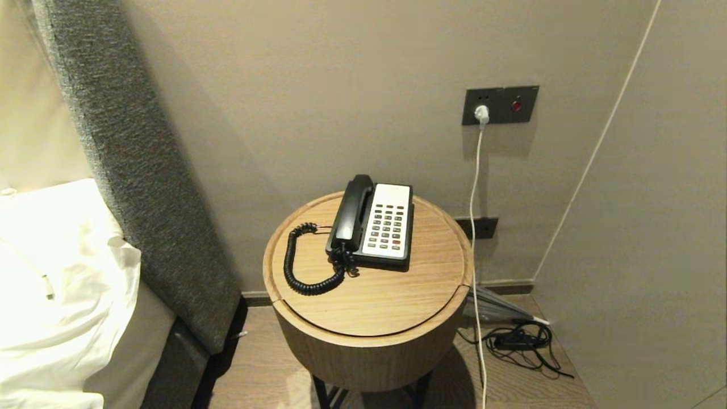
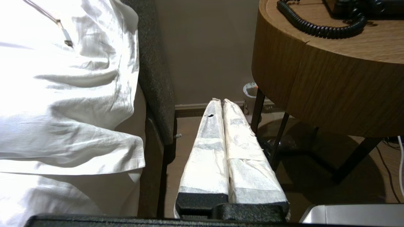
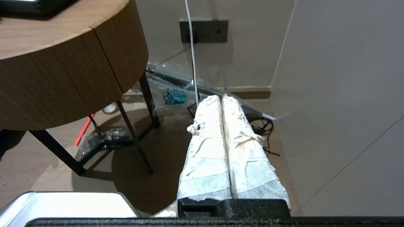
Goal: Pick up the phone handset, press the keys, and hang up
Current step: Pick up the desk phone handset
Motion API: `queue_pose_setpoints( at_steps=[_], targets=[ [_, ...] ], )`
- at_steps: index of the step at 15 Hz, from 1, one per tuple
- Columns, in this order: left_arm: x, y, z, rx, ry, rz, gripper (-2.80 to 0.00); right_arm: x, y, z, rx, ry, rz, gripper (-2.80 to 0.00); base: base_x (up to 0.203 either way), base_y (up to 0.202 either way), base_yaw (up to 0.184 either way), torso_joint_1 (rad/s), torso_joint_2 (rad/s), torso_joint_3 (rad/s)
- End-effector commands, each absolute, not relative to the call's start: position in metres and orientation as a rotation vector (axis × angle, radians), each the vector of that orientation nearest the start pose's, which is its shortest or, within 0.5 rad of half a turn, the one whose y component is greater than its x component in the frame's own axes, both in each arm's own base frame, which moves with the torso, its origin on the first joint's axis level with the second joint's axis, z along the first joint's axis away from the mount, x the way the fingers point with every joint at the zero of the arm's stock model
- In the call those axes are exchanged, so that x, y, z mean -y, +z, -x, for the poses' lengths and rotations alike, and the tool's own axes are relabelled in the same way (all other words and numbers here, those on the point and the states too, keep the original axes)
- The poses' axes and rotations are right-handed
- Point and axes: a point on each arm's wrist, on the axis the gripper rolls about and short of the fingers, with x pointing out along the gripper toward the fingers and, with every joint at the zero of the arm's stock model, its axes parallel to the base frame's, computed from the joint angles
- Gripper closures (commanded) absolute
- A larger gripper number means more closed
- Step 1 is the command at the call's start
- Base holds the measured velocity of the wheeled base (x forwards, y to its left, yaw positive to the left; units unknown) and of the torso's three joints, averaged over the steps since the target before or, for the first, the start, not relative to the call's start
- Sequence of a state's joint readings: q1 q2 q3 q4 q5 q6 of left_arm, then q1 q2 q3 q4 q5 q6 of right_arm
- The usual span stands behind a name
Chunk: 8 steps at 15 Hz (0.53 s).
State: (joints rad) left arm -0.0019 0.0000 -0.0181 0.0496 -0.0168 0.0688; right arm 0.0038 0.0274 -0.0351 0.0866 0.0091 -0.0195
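Note:
The black phone handset (image 1: 350, 213) lies in its cradle on the left side of the phone base, on a round wooden bedside table (image 1: 369, 295). Its coiled cord (image 1: 304, 270) loops over the tabletop to the left, and part of the cord (image 2: 318, 28) shows in the left wrist view. The keys (image 1: 386, 227) form a dark grid with one red button in the white faceplate. Neither arm shows in the head view. My left gripper (image 2: 220, 101) hangs shut and empty below the table's left side. My right gripper (image 3: 221, 97) hangs shut and empty below the table's right side.
A bed with white linen (image 1: 57, 272) and a grey padded headboard (image 1: 142, 165) stands on the left. A wall (image 1: 653, 227) closes in on the right. A white cable (image 1: 476, 227) runs from a wall socket (image 1: 500, 105) down past the left of tangled black cables (image 1: 522, 343) on the floor.

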Motion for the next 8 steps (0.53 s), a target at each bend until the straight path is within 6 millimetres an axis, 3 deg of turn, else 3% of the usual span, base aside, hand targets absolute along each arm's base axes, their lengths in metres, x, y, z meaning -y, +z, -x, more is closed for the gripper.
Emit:
queue_pose_setpoints(
  at_steps=[1, 8],
  targets=[
    [0.0003, 0.0754, 0.0242, -0.033, -0.018, -0.062, 0.0, -0.0001, 0.0769, 0.0236, -0.08, 0.016, 0.02, 0.0, 0.0, 0.0, 0.0, -0.002, 0.0, -0.185],
    [0.0001, 0.0756, 0.0244, -0.037, -0.01, -0.038, 0.0, -0.0001, 0.077, 0.0235, -0.081, 0.015, 0.02, 0.0, 0.0, 0.0, 0.0, 0.004, 0.0, -0.196]
  ],
)
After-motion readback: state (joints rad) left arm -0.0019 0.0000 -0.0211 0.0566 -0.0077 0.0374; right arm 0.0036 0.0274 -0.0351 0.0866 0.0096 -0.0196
